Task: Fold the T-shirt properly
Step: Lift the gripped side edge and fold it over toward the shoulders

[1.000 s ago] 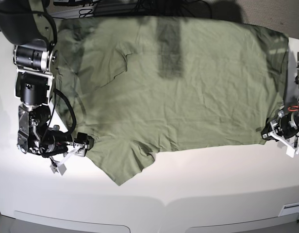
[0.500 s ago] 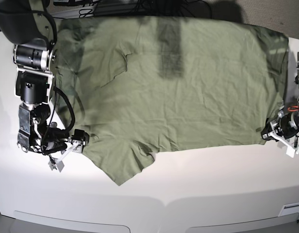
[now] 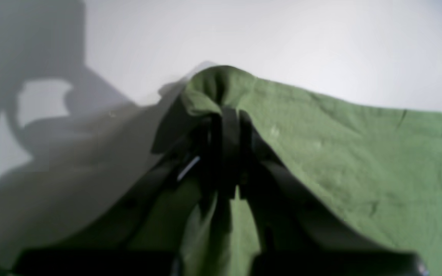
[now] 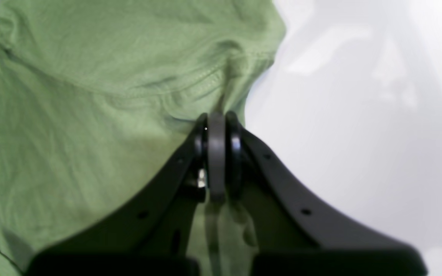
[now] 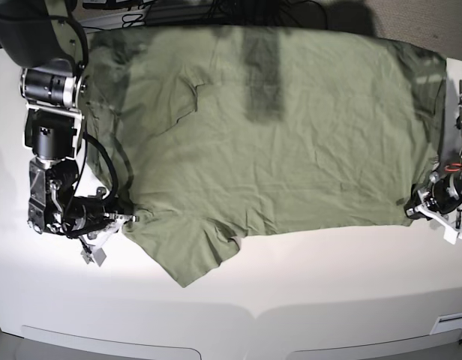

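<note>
Grips set on both near corners of the T-shirt (image 5: 276, 135), spread across the table (image 5: 328, 277).
I have the right gripper (image 4: 216, 126) and left gripper (image 3: 226, 115) clamped on cloth; I'd lift both evenly, keeping tension.

T-shirt (image 5: 276, 135) spread on table (image 5: 328, 277); grippers at opposite near corners — right (image 5: 124, 219), left (image 5: 415, 208)

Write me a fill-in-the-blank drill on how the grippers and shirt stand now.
1. The T-shirt lies spread on a ____ table.
2. The right gripper is ____ on the T-shirt's shoulder.
3. The left gripper pinches a fold of ____ fabric.
4. In the base view, the right gripper sits at the picture's ____ side.

Missing words: white; shut; green; left
</note>
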Robot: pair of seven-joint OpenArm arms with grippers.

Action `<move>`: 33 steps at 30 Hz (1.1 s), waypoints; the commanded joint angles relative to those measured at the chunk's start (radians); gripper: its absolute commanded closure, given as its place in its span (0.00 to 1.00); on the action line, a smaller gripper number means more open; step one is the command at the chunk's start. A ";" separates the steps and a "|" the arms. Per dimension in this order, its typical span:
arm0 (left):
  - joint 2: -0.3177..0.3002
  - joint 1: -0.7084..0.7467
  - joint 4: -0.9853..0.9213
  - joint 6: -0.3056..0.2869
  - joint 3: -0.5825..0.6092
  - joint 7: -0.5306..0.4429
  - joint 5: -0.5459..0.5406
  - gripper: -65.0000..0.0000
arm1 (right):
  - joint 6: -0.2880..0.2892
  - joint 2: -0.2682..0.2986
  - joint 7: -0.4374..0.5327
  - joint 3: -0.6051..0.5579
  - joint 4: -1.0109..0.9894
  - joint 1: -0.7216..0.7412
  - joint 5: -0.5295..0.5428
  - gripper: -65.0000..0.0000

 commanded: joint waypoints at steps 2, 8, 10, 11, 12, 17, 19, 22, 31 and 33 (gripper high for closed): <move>-0.013 -0.034 0.014 -0.010 -0.001 -0.037 -0.017 1.00 | 0.007 0.015 0.041 0.002 0.013 0.036 -0.013 1.00; 0.021 -0.033 0.069 -0.010 -0.001 -0.029 0.018 1.00 | 0.006 0.032 0.074 0.002 0.013 0.051 -0.057 1.00; 0.042 -0.033 0.098 -0.010 -0.001 -0.032 0.018 1.00 | 0.006 0.052 0.095 0.002 0.013 0.053 -0.057 1.00; 0.053 -0.033 0.115 -0.010 -0.001 -0.036 0.021 1.00 | 0.005 0.064 0.102 0.002 0.013 0.053 -0.057 1.00; 0.063 -0.033 0.132 -0.010 -0.001 -0.037 0.034 1.00 | 0.005 0.076 0.107 0.002 0.013 0.053 -0.057 1.00; 0.094 -0.033 0.217 -0.010 -0.001 -0.037 0.133 1.00 | 0.003 0.146 0.117 0.002 0.013 0.058 -0.055 1.00; 0.099 -0.034 0.243 -0.010 -0.001 -0.037 0.132 1.00 | 0.003 0.177 0.117 0.001 0.013 0.065 -0.029 1.00; 0.098 -0.034 0.265 -0.010 -0.001 -0.037 0.133 1.00 | 0.024 0.212 0.111 0.002 0.013 0.081 0.029 1.00; 0.096 -0.060 0.266 -0.010 -0.001 -0.005 0.131 1.00 | 0.065 0.214 0.032 0.001 0.014 0.175 0.126 1.00; 0.092 -0.061 0.266 -0.010 -0.001 -0.005 0.129 1.00 | 0.065 0.219 0.004 0.001 0.014 0.180 0.162 1.00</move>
